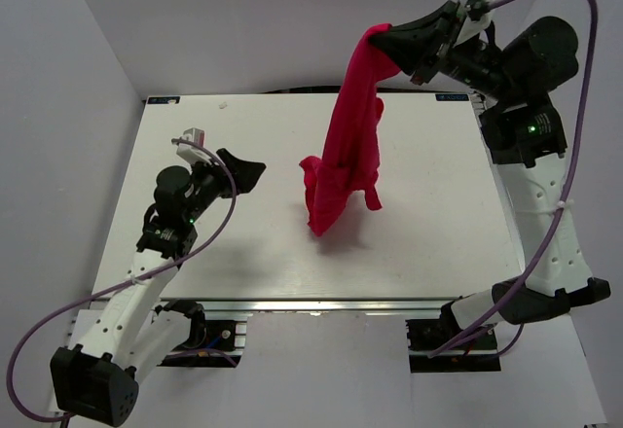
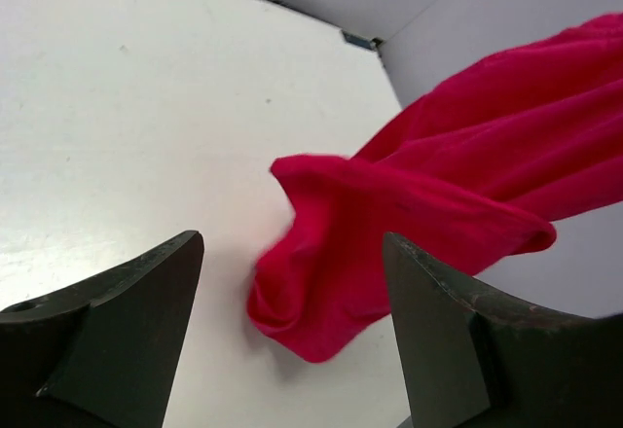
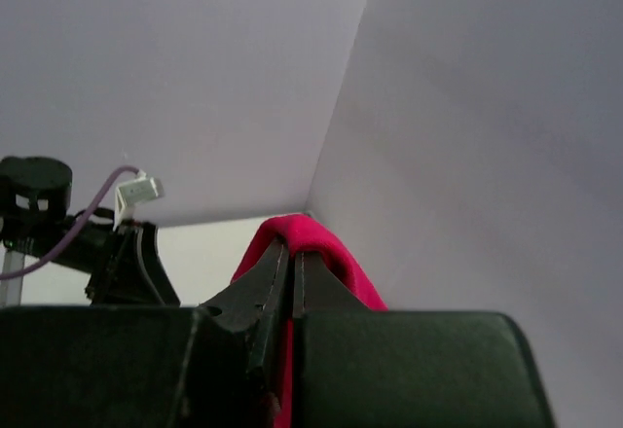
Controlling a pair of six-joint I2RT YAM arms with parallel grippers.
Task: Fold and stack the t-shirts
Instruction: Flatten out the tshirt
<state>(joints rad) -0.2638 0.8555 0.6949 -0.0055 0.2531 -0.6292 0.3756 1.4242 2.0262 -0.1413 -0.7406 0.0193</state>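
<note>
The red t-shirt [image 1: 343,156] hangs in a long bunched column from my right gripper [image 1: 382,39], which is raised high over the table's back right. Its lower end hangs free over the white table [image 1: 243,146] near the middle. In the right wrist view my right gripper [image 3: 291,249] is shut on a fold of the shirt [image 3: 326,248] that drapes over the fingertips. My left gripper [image 1: 255,169] is open and empty, well above the table, left of the shirt's lower end. In the left wrist view the shirt [image 2: 389,243] hangs just beyond my left gripper [image 2: 292,253].
Grey walls enclose the table on the left, back and right. The table's front edge [image 1: 292,303] runs just ahead of the arm bases. The left arm [image 3: 107,243] shows in the right wrist view.
</note>
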